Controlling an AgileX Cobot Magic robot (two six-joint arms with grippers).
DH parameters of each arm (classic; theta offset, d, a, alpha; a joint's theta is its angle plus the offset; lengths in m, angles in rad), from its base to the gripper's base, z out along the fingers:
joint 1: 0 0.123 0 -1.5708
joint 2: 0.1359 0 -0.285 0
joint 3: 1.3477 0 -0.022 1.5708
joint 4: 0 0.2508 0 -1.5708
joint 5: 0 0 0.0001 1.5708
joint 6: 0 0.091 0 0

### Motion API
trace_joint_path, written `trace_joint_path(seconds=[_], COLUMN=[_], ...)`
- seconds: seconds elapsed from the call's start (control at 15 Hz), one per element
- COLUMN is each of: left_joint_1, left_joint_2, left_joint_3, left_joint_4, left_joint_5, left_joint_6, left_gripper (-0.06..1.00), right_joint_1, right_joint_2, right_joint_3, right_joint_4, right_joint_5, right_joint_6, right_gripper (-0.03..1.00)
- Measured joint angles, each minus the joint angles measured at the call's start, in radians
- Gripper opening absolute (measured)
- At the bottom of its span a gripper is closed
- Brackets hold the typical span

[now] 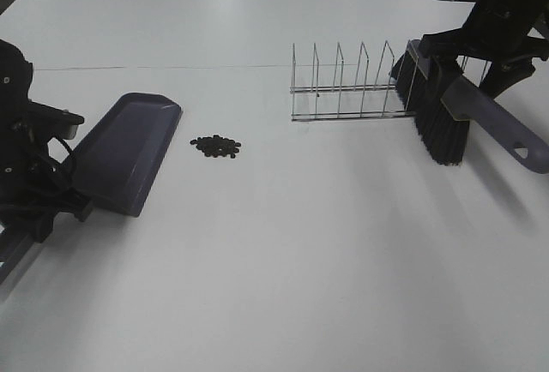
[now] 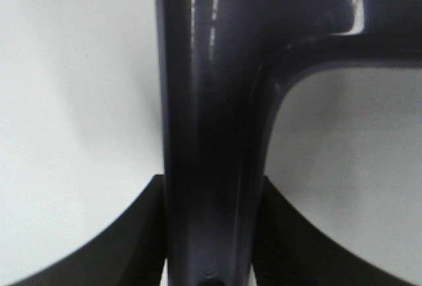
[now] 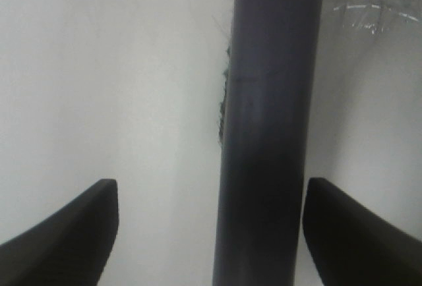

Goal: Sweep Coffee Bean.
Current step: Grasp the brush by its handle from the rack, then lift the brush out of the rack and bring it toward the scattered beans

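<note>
The coffee beans (image 1: 216,145) lie in a small dark cluster on the white table, just right of the purple dustpan (image 1: 129,149). My left gripper (image 1: 62,185) is shut on the dustpan's handle (image 2: 208,134), and the pan's open edge faces the beans. The brush, with black bristles (image 1: 437,123) and a purple handle (image 1: 506,132), is at the right end of the wire rack, bristles down. My right gripper (image 1: 459,68) is open. Its fingers (image 3: 66,233) stand wide on either side of the brush handle (image 3: 270,121) without touching it.
A wire rack (image 1: 347,89) with several upright loops stands behind and to the right of the beans, with the brush against its right end. The white table (image 1: 300,261) spreads out in front. The left arm's base is at the left edge.
</note>
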Motion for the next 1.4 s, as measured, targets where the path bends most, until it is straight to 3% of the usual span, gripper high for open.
trace_joint_path(seconds=[0.4,0.87,1.0,1.07,1.4], left_joint_1=[0.0,0.0,0.0,0.0,0.0], left_joint_2=[0.0,0.0,0.0,0.0,0.0], left_joint_3=[0.0,0.0,0.0,0.0,0.0], left_joint_4=[-0.001,-0.002,-0.003,-0.003,-0.019], left_joint_5=[0.0,0.0,0.0,0.0,0.022], left_joint_6=[0.0,0.0,0.0,0.0,0.0], left_gripper=[0.33,0.33,0.33,0.33,0.33], right_joint_1=[0.0,0.0,0.0,0.0,0.001], right_joint_2=[0.035,0.076,0.076,0.076,0.024], right_joint_3=[-0.008,-0.008,-0.008,-0.008,-0.008], right_joint_4=[-0.005,-0.005,-0.007,-0.012,-0.078], right_joint_5=[-0.104,-0.119,-0.119,-0.119,-0.079], right_joint_6=[0.004,0.004,0.006,0.02,0.07], right_gripper=[0.64,0.61,0.47,0.33,0.31])
